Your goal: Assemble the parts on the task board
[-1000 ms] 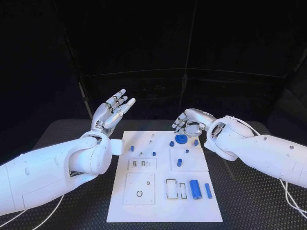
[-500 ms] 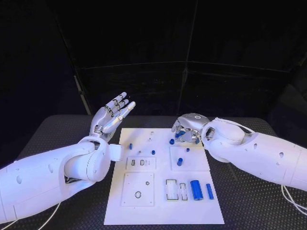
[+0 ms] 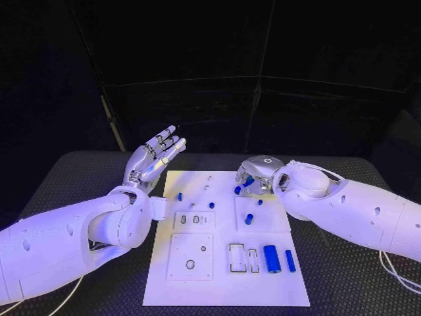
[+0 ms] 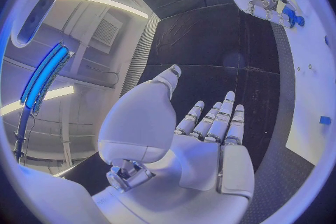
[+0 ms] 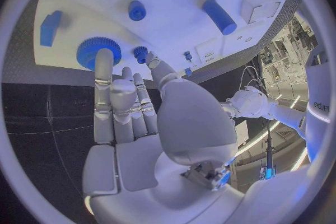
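So the right hand (image 3: 257, 175) is down at the far right corner of the white board (image 3: 225, 289), fingertips resting on the blue gear (image 5: 98, 51) there, nothing actually gripped from what I can see. The left hand (image 3: 152, 155) is raised off the board's far left corner, fingers straight and spread, holding nothing. A blue cylinder (image 3: 272, 258) lies near the board's near right corner.
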Tool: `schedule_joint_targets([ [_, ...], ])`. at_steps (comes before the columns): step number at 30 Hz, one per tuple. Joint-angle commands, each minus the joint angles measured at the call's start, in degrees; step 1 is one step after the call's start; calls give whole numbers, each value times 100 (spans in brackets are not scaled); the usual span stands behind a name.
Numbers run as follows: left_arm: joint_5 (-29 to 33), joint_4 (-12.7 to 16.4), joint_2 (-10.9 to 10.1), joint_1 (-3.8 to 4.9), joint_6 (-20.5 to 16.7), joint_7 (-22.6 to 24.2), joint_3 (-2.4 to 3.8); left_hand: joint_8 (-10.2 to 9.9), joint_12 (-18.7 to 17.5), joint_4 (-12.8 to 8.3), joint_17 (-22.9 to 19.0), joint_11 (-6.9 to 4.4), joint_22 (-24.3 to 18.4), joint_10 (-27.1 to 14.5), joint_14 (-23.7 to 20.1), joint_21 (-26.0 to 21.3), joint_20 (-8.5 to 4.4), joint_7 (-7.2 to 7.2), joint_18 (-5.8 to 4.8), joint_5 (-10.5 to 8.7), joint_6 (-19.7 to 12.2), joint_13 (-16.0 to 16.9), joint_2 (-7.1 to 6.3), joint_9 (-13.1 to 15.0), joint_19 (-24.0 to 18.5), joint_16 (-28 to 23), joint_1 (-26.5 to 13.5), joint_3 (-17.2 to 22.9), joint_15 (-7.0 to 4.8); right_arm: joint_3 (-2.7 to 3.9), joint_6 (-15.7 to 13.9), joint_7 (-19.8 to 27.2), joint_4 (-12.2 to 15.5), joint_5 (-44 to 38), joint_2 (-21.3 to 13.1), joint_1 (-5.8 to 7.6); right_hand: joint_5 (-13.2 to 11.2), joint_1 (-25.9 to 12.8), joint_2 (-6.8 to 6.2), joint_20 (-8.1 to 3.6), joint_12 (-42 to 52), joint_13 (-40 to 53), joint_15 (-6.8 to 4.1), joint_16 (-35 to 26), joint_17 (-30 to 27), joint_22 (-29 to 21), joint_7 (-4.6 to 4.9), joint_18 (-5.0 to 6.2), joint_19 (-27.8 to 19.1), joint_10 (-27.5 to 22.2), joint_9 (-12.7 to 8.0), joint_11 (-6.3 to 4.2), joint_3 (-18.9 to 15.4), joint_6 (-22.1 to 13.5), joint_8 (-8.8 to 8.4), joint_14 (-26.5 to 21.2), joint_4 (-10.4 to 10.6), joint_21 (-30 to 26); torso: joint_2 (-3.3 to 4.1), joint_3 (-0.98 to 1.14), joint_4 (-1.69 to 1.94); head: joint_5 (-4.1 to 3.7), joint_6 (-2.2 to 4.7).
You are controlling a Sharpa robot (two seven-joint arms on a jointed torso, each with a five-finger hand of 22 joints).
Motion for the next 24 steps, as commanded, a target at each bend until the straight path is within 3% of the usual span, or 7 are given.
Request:
schedule_joint_targets([
  [1, -16, 3, 10, 11, 215, 81, 6, 36, 21, -55, 23, 0, 37, 125, 159, 79, 5, 875, 62, 5, 69, 14, 69, 7, 168, 63, -2, -14, -17, 3, -9, 91, -25, -32, 31, 15, 13, 79, 16, 21, 51, 4, 11, 219, 253, 47, 7, 28, 9, 105, 4, -11, 42, -18, -11, 180, 59, 85, 53, 1, 11, -1, 0],
  [10, 66, -19, 37, 11, 272, 60, 6, 35, 30, -125, 50, 6, 121, 266, 402, 259, -1, 878, 89, 8, 135, 22, 144, 9, 551, 164, 10, -1, -40, 3, 10, 188, -125, 7, 122, 15, 19, 106, 49, 13, 63, 2, 4, 411, 426, 118, 3, 29, -20, 205, 6, -28, 186, 33, -6, 156, 135, 205, 115, 4, 22, -8, -17],
  [24, 100, -41, 29, 11, 270, 26, 6, 37, 36, -145, 53, 10, 109, 309, 439, 246, -1, 880, 85, 11, 159, 26, 172, 11, 502, 181, 25, 17, -41, 2, 143, 237, -238, 26, 212, 14, 3, 183, 60, 3, 72, 7, -12, 626, 645, 197, 8, 32, -70, 364, 17, -41, 453, 184, 30, 139, 194, 339, 193, 13, 32, -13, -60],
])
